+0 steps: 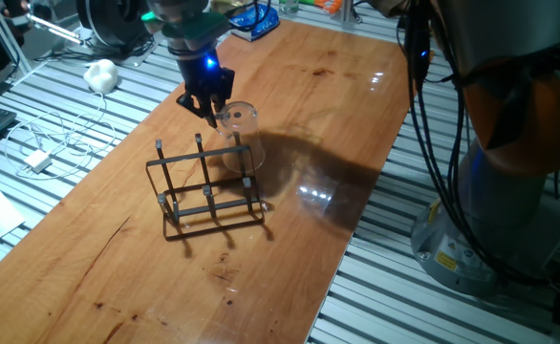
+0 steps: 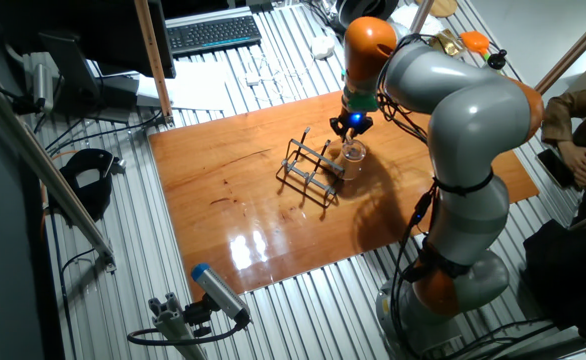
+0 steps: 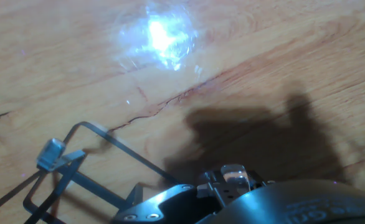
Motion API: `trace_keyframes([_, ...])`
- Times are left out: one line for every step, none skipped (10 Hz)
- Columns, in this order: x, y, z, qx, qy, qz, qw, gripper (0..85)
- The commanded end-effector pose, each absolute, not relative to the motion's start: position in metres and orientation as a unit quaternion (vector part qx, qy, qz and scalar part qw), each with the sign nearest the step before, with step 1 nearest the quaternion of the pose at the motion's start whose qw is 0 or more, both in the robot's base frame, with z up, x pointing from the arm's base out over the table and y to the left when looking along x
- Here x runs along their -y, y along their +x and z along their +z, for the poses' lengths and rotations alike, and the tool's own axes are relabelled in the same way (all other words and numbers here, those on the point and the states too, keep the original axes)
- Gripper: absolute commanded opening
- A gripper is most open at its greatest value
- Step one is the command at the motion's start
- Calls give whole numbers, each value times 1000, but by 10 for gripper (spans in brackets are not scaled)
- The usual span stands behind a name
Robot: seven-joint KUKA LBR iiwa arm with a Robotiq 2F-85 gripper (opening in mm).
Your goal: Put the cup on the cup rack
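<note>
Hand view: your gripper point(image 3: 232, 186) shows only as dark metal at the bottom edge, fingertips cut off.
Grip: in one fixed view your gripper point(image 1: 210, 103) pinches the rim of the cup point(image 1: 240, 137).
Cup: upright at the far right corner of the cup rack point(image 1: 206, 188), just beside its pegs; contact unclear.
Room: you have bare wooden table point(image 1: 356, 124) to the right.
Hidden: cup walls hard to trace.

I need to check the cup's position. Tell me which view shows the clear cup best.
One fixed view: the cup shows large at the gripper, above the cup rack. The other fixed view shows the cup plainly but smaller, beside the rack. In the hand view I cannot make it out.
</note>
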State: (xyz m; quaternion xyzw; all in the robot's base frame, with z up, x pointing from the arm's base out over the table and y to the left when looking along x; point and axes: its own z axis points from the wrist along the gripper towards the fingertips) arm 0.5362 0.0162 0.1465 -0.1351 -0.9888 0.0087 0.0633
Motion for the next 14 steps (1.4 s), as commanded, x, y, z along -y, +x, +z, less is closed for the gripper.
trace_keyframes([-17, 536, 144, 989, -136, 9, 59, 0])
trace_keyframes([-17, 536, 143, 989, -136, 10, 56, 0])
trace_keyframes([-17, 536, 143, 989, -137, 11, 56, 0])
trace_keyframes([-17, 536, 143, 989, -136, 12, 55, 0])
trace_keyframes([-17, 536, 143, 989, -135, 7, 62, 0])
trace_keyframes([-17, 536, 143, 988, -137, 1, 69, 0])
trace_keyframes([-17, 536, 143, 988, -140, -6, 70, 0])
trace_keyframes([-17, 536, 143, 989, -140, 0, 57, 0])
trace_keyframes([-17, 536, 143, 989, -141, 2, 51, 0])
trace_keyframes([-18, 535, 139, 988, -144, 0, 50, 0])
trace_keyframes([-19, 534, 133, 988, -147, -3, 48, 0])
trace_keyframes([-20, 532, 125, 988, -148, -7, 43, 0])
trace_keyframes([-21, 530, 118, 988, -149, -12, 42, 0])
trace_keyframes([-21, 530, 114, 988, -150, -14, 39, 0])
